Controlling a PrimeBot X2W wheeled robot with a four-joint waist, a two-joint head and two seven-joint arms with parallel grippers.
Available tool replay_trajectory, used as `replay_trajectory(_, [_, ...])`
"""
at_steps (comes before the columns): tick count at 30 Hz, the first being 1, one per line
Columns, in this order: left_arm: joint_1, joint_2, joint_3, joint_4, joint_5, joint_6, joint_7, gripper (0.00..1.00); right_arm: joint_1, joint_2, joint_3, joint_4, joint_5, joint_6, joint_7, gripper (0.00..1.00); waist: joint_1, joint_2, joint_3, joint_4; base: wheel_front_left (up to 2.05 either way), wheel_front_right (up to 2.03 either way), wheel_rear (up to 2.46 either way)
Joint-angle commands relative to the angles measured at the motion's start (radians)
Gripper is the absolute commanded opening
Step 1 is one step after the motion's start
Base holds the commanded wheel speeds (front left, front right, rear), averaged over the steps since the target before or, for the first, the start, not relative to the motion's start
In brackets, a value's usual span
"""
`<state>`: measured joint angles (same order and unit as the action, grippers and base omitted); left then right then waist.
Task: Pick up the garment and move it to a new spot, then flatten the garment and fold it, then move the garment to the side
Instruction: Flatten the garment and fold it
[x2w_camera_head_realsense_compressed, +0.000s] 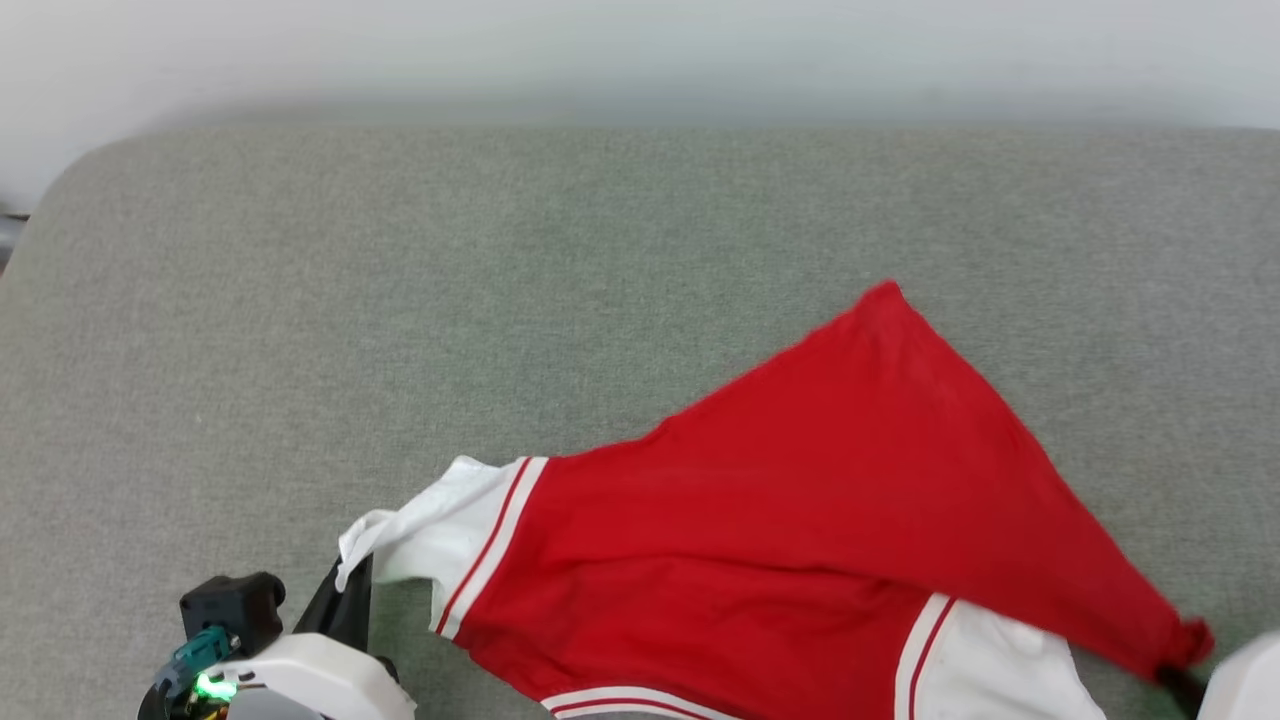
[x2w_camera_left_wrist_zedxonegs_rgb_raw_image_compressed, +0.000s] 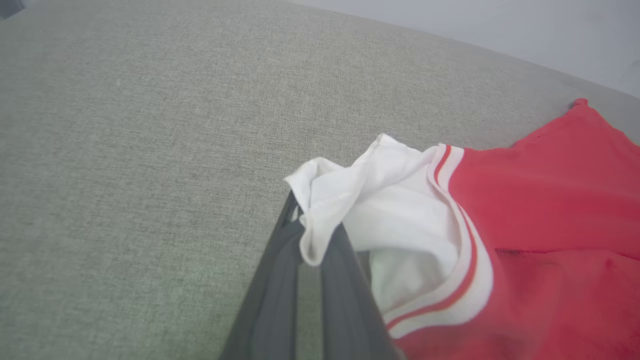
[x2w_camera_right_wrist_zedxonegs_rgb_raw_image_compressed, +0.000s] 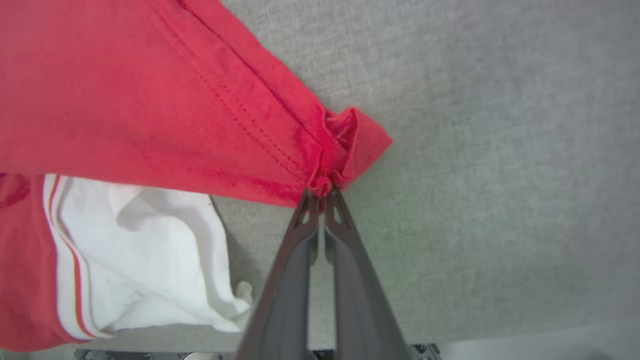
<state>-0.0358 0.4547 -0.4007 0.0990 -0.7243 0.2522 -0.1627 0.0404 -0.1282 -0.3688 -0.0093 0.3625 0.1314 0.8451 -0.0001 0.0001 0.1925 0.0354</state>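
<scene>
The garment (x2w_camera_head_realsense_compressed: 800, 500) is a red shirt with white sleeves and red-white striped trim, stretched across the lower right of the grey cushion. My left gripper (x2w_camera_head_realsense_compressed: 352, 578) is shut on the edge of one white sleeve (x2w_camera_left_wrist_zedxonegs_rgb_raw_image_compressed: 350, 200); in the left wrist view the gripper (x2w_camera_left_wrist_zedxonegs_rgb_raw_image_compressed: 307, 225) pinches that white cloth at its tips. My right gripper (x2w_camera_head_realsense_compressed: 1180, 680) is shut on a red corner of the garment (x2w_camera_right_wrist_zedxonegs_rgb_raw_image_compressed: 345, 145), and in the right wrist view the gripper (x2w_camera_right_wrist_zedxonegs_rgb_raw_image_compressed: 322, 192) clamps the bunched red hem. The other white sleeve (x2w_camera_right_wrist_zedxonegs_rgb_raw_image_compressed: 150, 260) hangs loose below the red cloth.
The grey fabric cushion (x2w_camera_head_realsense_compressed: 500, 300) spreads wide to the left and back, its rounded corner at the far left. A pale wall (x2w_camera_head_realsense_compressed: 640, 50) runs behind it. The cushion's front edge (x2w_camera_right_wrist_zedxonegs_rgb_raw_image_compressed: 500, 335) lies just under my right wrist.
</scene>
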Motion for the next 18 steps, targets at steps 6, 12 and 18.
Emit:
replay_trajectory(6, [0.017,0.006,-0.008,0.029,-0.008,-0.011,0.01,0.0,0.155,0.072,-0.029,0.027,0.044,-0.001,-0.027,0.0,0.0001,-0.0001,-0.036,-0.027,0.0,0.0,0.0])
replay_trajectory(12, [0.001,0.0,-0.022,0.029,-0.003,-0.014,0.015,0.0,0.15,0.08,-0.011,0.044,0.108,-0.001,-0.172,1.0,0.0001,-0.0001,-0.04,-0.022,0.0,0.0,0.0])
replay_trajectory(18, [-0.016,0.0,-0.021,0.018,-0.004,-0.014,0.012,0.0,0.055,0.077,-0.023,0.016,0.101,-0.001,-0.42,1.0,0.0001,-0.0001,-0.021,-0.024,0.0,0.0,0.0])
